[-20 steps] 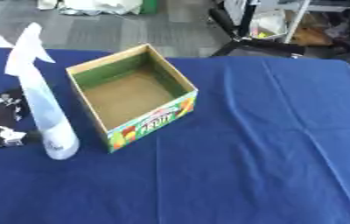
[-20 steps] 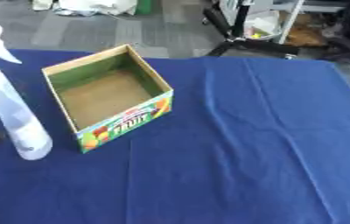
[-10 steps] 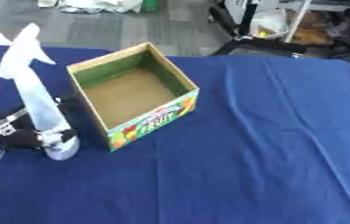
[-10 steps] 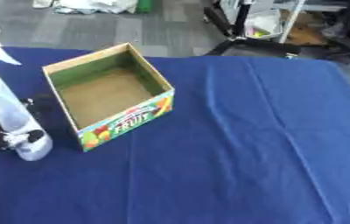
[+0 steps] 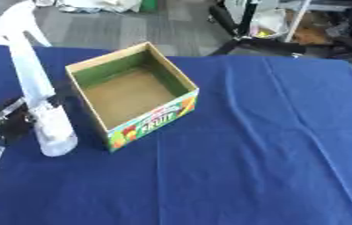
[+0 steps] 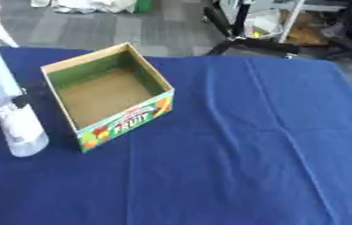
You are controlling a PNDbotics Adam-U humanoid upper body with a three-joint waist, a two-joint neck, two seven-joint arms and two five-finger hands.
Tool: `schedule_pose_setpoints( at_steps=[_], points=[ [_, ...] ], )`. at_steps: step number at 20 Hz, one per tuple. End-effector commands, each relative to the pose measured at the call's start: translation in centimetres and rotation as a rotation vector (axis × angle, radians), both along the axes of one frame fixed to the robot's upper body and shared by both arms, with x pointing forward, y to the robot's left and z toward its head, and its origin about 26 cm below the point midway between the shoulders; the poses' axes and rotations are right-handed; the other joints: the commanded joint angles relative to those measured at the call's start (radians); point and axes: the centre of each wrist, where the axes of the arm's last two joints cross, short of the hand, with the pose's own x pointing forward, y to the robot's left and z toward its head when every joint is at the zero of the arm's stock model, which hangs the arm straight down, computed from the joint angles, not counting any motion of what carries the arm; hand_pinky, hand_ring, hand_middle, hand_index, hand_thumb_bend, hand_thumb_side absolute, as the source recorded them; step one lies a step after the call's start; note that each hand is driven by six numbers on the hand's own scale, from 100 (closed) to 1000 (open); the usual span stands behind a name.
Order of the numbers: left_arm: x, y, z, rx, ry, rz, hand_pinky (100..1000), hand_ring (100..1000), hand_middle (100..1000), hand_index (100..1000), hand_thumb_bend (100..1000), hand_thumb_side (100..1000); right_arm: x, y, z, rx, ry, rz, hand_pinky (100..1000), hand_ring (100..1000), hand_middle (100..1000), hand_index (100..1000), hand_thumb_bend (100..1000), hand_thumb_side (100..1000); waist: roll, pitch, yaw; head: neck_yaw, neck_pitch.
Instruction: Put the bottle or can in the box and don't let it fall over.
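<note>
- The spray bottle (image 5: 42, 107) is held in my left hand, a little above the blue worktop (image 5: 248, 154), just to the left of the open cardboard box (image 5: 133, 94), close to it but apart from its wall.
- It is tall and narrow, pale and see-through at the base, with a white trigger head at the top. I judge it light and top-heavy, a thing that tips at a small sideways nudge.
- The plastic looks smooth, so I expect it to slip if taken on the round lower body alone; the waist below the neck seems the better place, where the shape narrows and gives the fingers a stop.
- My left hand (image 5: 9, 127) comes in at the left edge, right against the lower part of the bottle. Its dark fingers hold the bottle's body.
- My right hand shows in neither view.
- The box is empty, its brown floor bare, its green inner walls upright, a fruit print on the near side. The floor looks flat and wide enough for the base.
- To get it in I judge the bottle must be lifted straight, carried over the near-left wall and set down level on its base before letting go.
</note>
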Motion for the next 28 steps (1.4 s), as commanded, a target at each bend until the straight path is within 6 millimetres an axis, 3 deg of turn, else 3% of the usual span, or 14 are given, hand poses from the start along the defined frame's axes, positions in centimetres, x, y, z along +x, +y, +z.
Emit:
schedule_pose_setpoints(
  at_steps=[1,5,9,15,17,19,20,21,23,24,25,27,28],
  points=[
    [-0.3,0.0,5.7,-0.031,-0.165,-0.019,1000,1000,948,145,100,672,-0.2,-0.3,1.2,-0.027,-0.035,-0.002,1000,1000,1000,1000,100,527,0.005,-0.016,-0.005,-0.006,-0.002],
    [1.4,-1.3,9.9,-0.064,-0.216,0.022,1000,1000,950,152,100,672,0.1,-0.2,1.6,-0.018,-0.046,0.019,1000,1000,1000,1000,100,525,0.005,-0.011,-0.021,0.013,-0.017],
    [4.1,-3.1,11.0,-0.082,-0.254,0.108,1000,1000,953,151,100,672,0.6,0.3,2.2,-0.005,-0.059,0.054,1000,1000,1000,1000,100,524,0.000,0.003,-0.048,0.052,-0.042],
    [7.7,-5.6,8.3,-0.026,-0.367,0.264,1000,1000,981,152,100,672,1.7,1.5,3.6,0.010,-0.091,0.150,1000,1000,1000,1000,100,523,0.002,0.033,-0.134,0.149,-0.079],
    [8.4,-6.2,6.9,0.004,-0.415,0.313,1000,1000,993,153,100,629,2.0,1.9,4.1,0.014,-0.099,0.181,1000,1000,1000,1000,100,523,0.008,0.041,-0.164,0.178,-0.086],
    [8.9,-6.6,5.7,0.042,-0.453,0.345,1000,1000,1000,159,100,597,2.2,2.1,4.4,0.021,-0.103,0.195,1000,1000,1000,1000,100,523,0.014,0.045,-0.181,0.193,-0.090],
    [9.1,-6.6,5.1,0.059,-0.468,0.357,1000,1000,1000,174,100,626,2.2,2.1,4.5,0.023,-0.101,0.197,1000,1000,1000,1000,100,523,0.016,0.046,-0.184,0.197,-0.090],
    [9.2,-6.6,4.5,0.080,-0.471,0.369,1000,1000,1000,247,100,612,2.2,2.1,4.5,0.026,-0.098,0.198,1000,1000,1000,1000,100,524,0.018,0.046,-0.187,0.200,-0.088],
    [9.4,-6.6,3.2,0.125,-0.463,0.378,1000,1000,1000,520,100,590,2.2,2.1,4.6,0.031,-0.094,0.197,1000,1000,1000,1000,100,525,0.021,0.046,-0.187,0.196,-0.082],
    [9.4,-6.5,2.8,0.139,-0.460,0.377,1000,1000,1000,609,100,561,2.2,2.0,4.5,0.033,-0.094,0.196,1000,1000,1000,1000,100,525,0.021,0.046,-0.186,0.193,-0.079],
    [9.5,-6.4,2.5,0.155,-0.457,0.372,1000,1000,1000,862,100,532,2.2,2.0,4.5,0.033,-0.095,0.194,1000,1000,1000,1000,100,524,0.019,0.045,-0.184,0.188,-0.074],
    [9.4,-6.1,2.6,0.197,-0.472,0.363,1000,1000,1000,922,100,715,2.1,1.9,4.4,0.033,-0.096,0.190,1000,1000,1000,1000,100,525,0.015,0.043,-0.178,0.178,-0.059],
    [9.4,-5.9,2.8,0.226,-0.480,0.361,1000,1000,1000,922,100,720,2.1,1.8,4.3,0.036,-0.094,0.187,1000,1000,1000,1000,100,513,0.014,0.042,-0.173,0.171,-0.049]
  ],
)
